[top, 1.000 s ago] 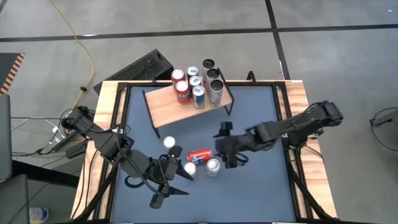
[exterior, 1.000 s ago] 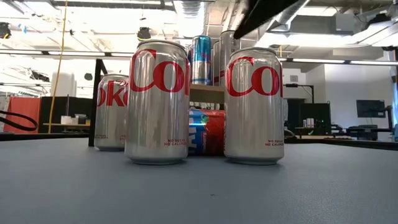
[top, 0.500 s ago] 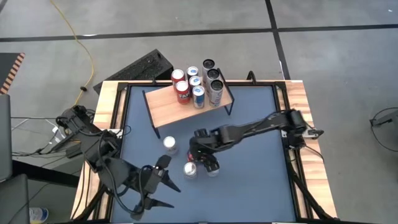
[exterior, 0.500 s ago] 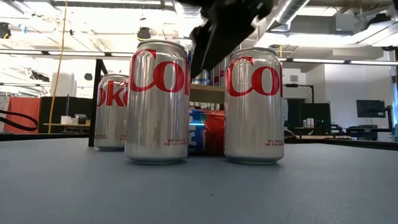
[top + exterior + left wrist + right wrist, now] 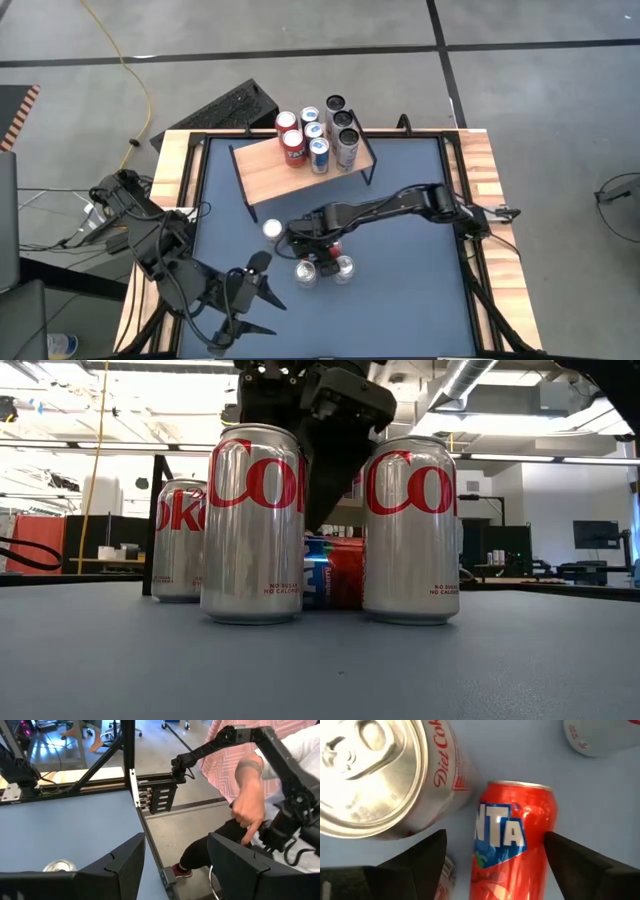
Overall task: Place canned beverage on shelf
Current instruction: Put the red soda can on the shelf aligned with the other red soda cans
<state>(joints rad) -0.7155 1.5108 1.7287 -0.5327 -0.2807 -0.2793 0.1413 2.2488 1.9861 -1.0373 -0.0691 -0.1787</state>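
Observation:
A red Fanta can (image 5: 512, 835) lies on its side on the blue table, between upright silver Diet Coke cans (image 5: 252, 525), (image 5: 408, 530). My right gripper (image 5: 494, 839) hangs open just above it, pointing steeply down, one finger on either side and neither touching. In the high view it is at the table's middle (image 5: 318, 250). The shelf (image 5: 270, 172), a wooden board on black legs, stands at the far side with several cans (image 5: 318, 135) upright on its right half. My left gripper (image 5: 265, 285) waits open near the front left edge, with nothing between its fingers.
A third Diet Coke can (image 5: 272, 230) stands left of the group, toward the shelf. The shelf's left half is bare board. In the left wrist view a person's hand (image 5: 247, 812) shows beyond the table edge, beside another arm rig.
My right gripper has swung from the table's right toward its middle and come down, tipping from slanted to nearly straight down, and now stands over the lying red can. My left gripper has drawn back a little toward the table's left edge. The cans have kept still.

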